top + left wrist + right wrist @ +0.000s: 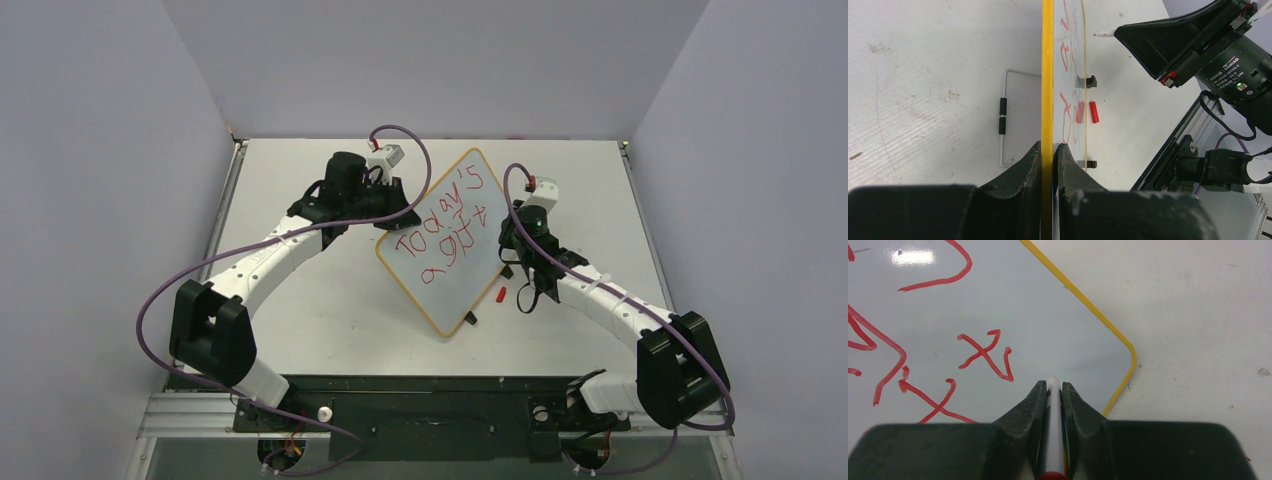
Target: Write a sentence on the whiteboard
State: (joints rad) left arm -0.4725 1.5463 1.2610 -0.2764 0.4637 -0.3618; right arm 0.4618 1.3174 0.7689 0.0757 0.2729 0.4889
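The whiteboard (455, 285) lies turned like a diamond in the middle of the table, with a thin yellow-orange frame (1047, 75). The sentence (445, 225), in red marker, reads "Today's a gift" in two lines. My left gripper (402, 207) is shut on the board's upper-left edge; its jaws pinch the frame (1048, 150). My right gripper (505, 243) is shut on a slim white marker (1053, 410), uncapped, its tip over the board (1058, 310) just past the last red letters (984, 355), near the right corner. I cannot tell whether the tip touches.
A red marker cap (501, 294) lies on the table right of the board, also in the left wrist view (1093, 111). Two black clips (1090, 81) sit on the board's lower-right edge. A wire stand (1002, 120) shows behind the board. Walls enclose the table.
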